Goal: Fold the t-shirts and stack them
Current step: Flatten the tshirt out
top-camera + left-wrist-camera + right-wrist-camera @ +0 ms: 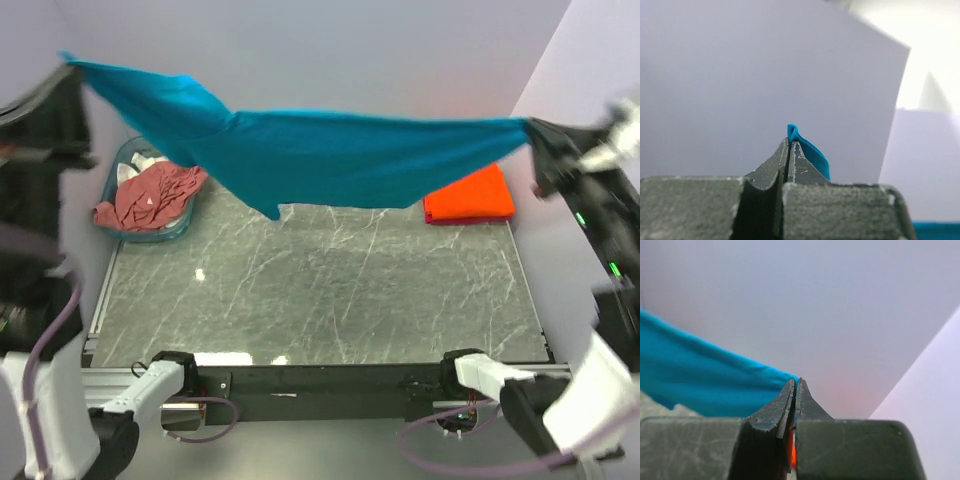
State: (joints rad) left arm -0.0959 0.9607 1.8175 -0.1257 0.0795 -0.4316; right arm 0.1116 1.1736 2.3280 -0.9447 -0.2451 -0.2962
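The teal tee (340, 155) is being held up in the air, spread wide between the two arms and hanging well above the table (330, 300), touching nothing below. One end is being pinched by the left gripper (790, 150), whose jaws are closed flat on a small fold of the cloth. The other end is being pinched the same way by the right gripper (795, 390), closed on a corner. The upper edge is being kept fairly taut, while the middle is sagging and a point of fabric, probably a sleeve, is dangling lower. The orange tee (470, 197) is lying folded at the far right of the table, and the pink tee (150, 197) is lying crumpled in the basket (150, 237) at the far left. Judged from this, the teal tee is being spread out before it is laid flat for folding. What is likely being called for next is a level lowering by both arms together, with tension kept so that the tee is laid smooth on the middle of the table, apart from the orange tee and the basket, before either grip is released.
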